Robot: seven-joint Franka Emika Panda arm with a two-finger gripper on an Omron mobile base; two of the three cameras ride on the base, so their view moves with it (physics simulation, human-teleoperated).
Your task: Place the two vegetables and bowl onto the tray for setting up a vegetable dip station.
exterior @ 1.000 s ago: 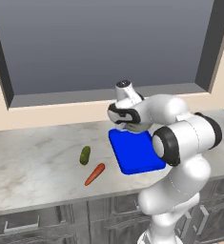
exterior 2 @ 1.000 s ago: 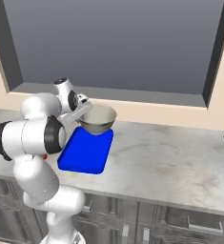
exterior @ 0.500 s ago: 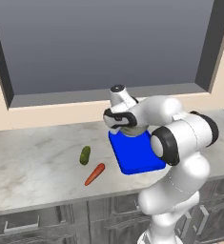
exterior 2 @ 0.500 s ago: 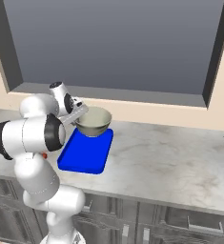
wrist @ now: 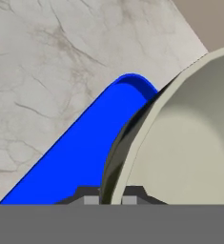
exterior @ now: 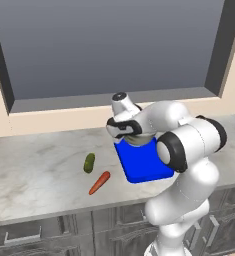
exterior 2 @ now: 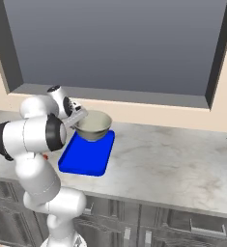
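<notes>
Bowl (exterior 2: 93, 125) over tray (exterior 2: 83, 159); vegetables (exterior: 94, 172) apparently left.

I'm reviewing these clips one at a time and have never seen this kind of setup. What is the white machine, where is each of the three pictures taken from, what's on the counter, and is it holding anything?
The white machine is a robot arm in a rendered kitchen. Two pictures come from cameras on its base, behind it to its left and right, both looking at one marble counter under a window. The third comes from a camera on its hand, looking along the fingers.

The gripper is shut on the rim of a grey-green bowl, holding it over the far end of a blue tray. The hand view shows that rim pinched between the fingers, with the tray beneath.

To the tray's left lie a green cucumber and an orange carrot, both on the counter, not yet on the tray.
</notes>
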